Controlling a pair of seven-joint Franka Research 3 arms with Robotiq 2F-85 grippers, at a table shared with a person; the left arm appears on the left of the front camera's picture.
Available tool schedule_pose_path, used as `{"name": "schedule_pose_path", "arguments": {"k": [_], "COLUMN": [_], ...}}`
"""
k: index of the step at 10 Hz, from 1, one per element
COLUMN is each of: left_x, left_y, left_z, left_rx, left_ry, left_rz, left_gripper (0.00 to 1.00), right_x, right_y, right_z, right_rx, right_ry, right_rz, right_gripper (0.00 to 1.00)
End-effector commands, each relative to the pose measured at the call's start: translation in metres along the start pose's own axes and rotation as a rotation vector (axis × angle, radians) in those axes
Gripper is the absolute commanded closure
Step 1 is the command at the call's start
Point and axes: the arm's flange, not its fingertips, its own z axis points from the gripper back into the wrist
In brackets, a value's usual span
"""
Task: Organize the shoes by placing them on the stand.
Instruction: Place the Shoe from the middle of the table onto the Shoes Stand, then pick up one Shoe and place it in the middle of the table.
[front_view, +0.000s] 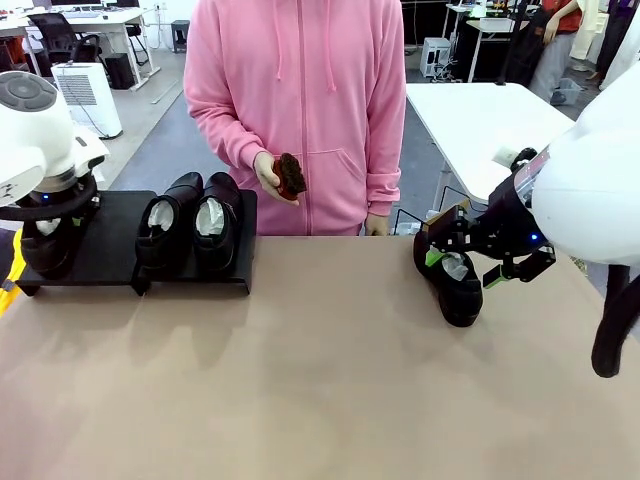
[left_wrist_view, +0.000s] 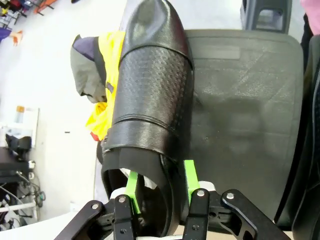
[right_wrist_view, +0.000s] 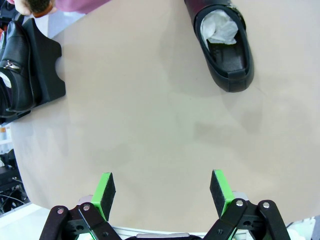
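My left gripper straddles one side wall of a black shoe at its heel opening, one green pad inside, one outside. The shoe lies on the stand, along its edge, toe pointing away from me. Yellow cloth lies beyond the stand's edge.

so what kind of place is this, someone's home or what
Most likely a robotics lab or open workspace, not a home: white worktables stand behind the person, an office chair sits at a far desk, and a white floor appliance stands on the bare floor.
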Motion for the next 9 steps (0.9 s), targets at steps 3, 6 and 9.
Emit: {"name": "schedule_pose_path", "arguments": {"k": [3, 6, 9], "left_x": [0.001, 0.001, 0.001], "left_y": [0.004, 0.004, 0.004], "left_z": [0.007, 0.007, 0.007], "left_rx": [0.002, 0.002, 0.002], "left_ry": [-0.01, -0.01, -0.01], "left_rz": [0.017, 0.017, 0.017], "left_gripper": [0.56, 0.56, 0.56], "right_x": [0.004, 0.004, 0.004], "right_y": [0.0, 0.0, 0.0], "right_z": [0.001, 0.001, 0.001], "right_rx": [0.019, 0.019, 0.019], "right_ry": [0.004, 0.004, 0.004], "right_rz": [0.018, 0.018, 0.018], "right_gripper": [0.0, 0.0, 0.0]}}
